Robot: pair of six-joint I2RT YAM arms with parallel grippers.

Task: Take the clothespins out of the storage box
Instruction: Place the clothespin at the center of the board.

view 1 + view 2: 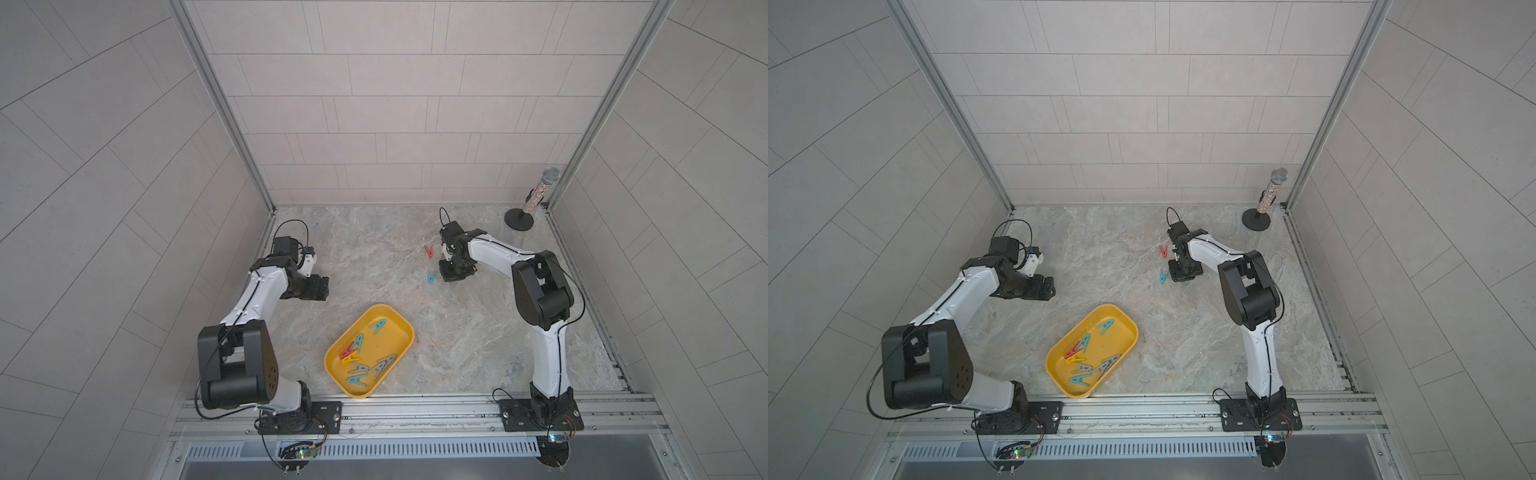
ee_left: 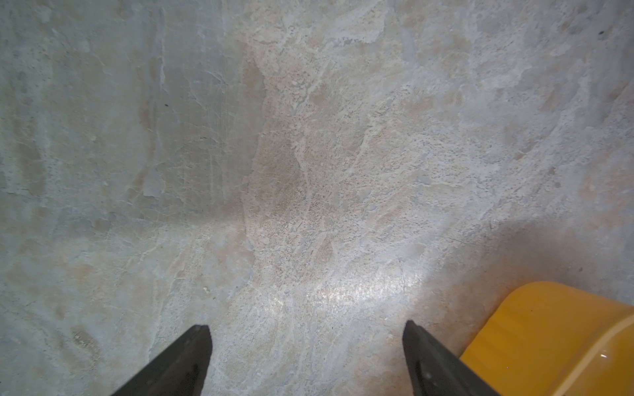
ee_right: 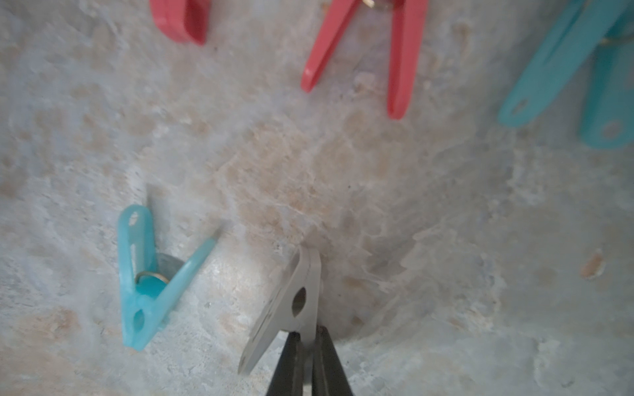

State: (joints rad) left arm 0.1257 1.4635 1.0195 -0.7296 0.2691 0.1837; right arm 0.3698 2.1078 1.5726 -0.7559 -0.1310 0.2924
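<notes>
At the counter's (image 1: pixel 374 249) one o'clock, right pincer (image 3: pixel 307 334) apparently pinching grey clothespin (image 3: pixel 271 336), left pincer (image 2: pixel 306 327) spread wide at nine o'clock.

Bare table (image 1: pixel 374 257) lies open between the left arm (image 1: pixel 257 291) and the box (image 1: pixel 401 338), but loose pegs (image 1: pixel 429 251) crowd the right gripper (image 3: pixel 308 337) pinching a grey peg (image 3: pixel 295 301), and a microphone stand (image 1: pixel 518 219) fills the far right corner.

I see a plain yellow storage box (image 1: pixel 399 332) low in centre frame, its clothespins (image 1: pixel 384 365) teal, red, yellow and grey. The table (image 1: pixel 374 249) is marbled grey-beige. In my right wrist view: grey clothespin (image 3: pixel 307 274) bottom centre, red clothespin (image 3: pixel 401 61) up top, teal clothespin (image 3: pixel 127 267) lower left.
</notes>
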